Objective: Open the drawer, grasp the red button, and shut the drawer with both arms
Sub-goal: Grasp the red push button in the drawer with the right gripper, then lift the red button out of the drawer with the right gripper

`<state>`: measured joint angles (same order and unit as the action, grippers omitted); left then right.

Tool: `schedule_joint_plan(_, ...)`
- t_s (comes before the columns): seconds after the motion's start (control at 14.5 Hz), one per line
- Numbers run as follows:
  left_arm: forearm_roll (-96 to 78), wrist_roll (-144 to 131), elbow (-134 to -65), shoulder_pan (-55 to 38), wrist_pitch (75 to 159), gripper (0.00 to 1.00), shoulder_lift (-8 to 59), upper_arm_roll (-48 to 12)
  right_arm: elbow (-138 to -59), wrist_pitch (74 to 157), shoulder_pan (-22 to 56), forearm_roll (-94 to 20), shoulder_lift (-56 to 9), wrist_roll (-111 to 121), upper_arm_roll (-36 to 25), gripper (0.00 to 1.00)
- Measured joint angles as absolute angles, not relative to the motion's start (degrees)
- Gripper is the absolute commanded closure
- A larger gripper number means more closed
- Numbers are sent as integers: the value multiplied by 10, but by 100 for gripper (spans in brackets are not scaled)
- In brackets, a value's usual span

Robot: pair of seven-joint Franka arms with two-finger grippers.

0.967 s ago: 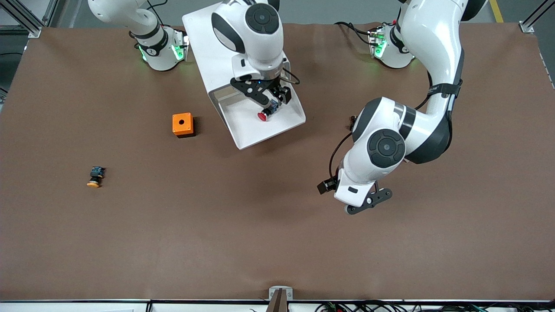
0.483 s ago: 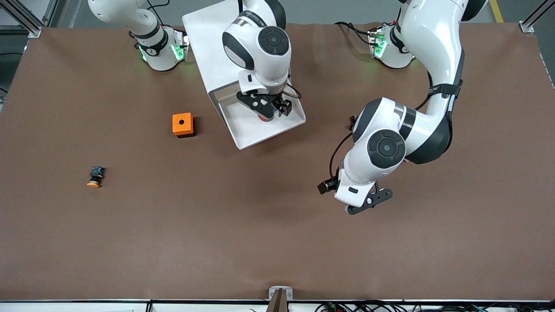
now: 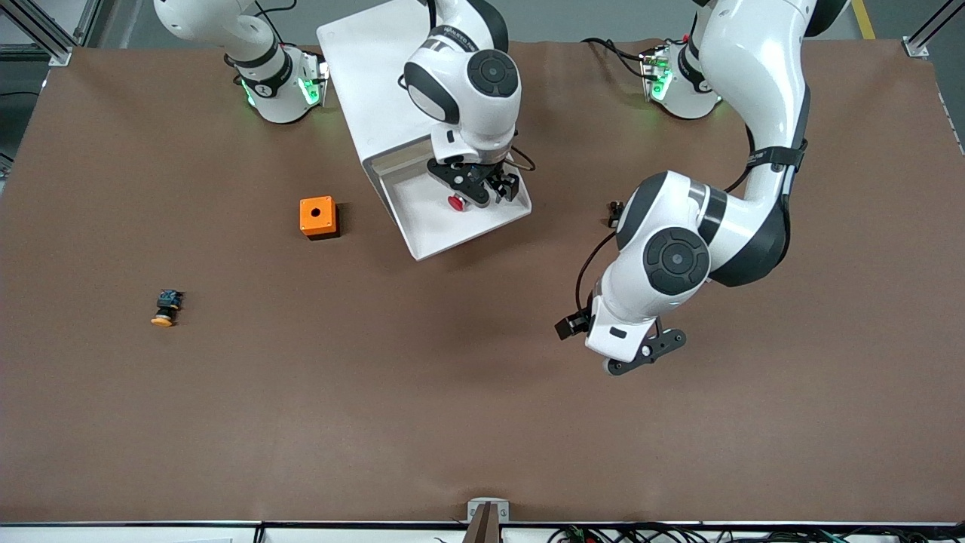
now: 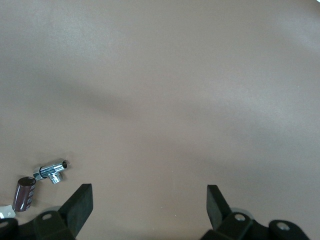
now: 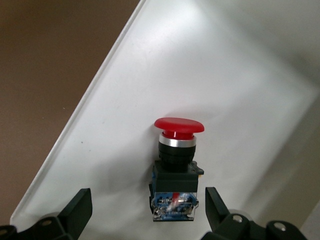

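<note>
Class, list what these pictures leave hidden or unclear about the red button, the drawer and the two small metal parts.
1. Button, front view: the right gripper covers its body; only the red cap shows.
2. Drawer, front view: the right arm hides part of its floor; the right wrist view cuts off its edges.
3. Metal fitting and brown cylinder, left wrist view: too small to identify.

The right arm has lowered its gripper over the open drawer (image 3: pixel 422 226). A second ago the right gripper (image 3: pixel 482 192) left the black body of the button (image 3: pixel 456 202) in view; half a second ago it hid nearly all of it. Now the red cap shows again beside the gripper, jaws wide and clear of it. The left gripper (image 3: pixel 641 358) has drifted slightly over the bare table (image 3: pixel 377 392).
</note>
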<state>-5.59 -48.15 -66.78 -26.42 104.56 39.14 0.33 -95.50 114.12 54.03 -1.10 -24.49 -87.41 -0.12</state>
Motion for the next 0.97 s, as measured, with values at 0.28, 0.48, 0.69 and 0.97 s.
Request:
schedule_joint_plan(0.28, -56, -481, -669, -266, 1046, 0, 391, 2, -955, 1141, 540, -8, -247, -874, -3, 0)
schedule_joint_plan(0.48, -56, -481, -674, -271, 1046, 0, 391, 2, -955, 1140, 540, -5, -252, -874, -3, 0)
schedule_joint_plan(0.69, -56, -481, -675, -275, 1046, 0, 391, 1, -955, 1140, 540, -3, -258, -874, -5, 33)
schedule_joint_plan(0.97, -56, -481, -676, -276, 1046, 0, 391, 1, -954, 1139, 540, -3, -259, -874, -5, 100)
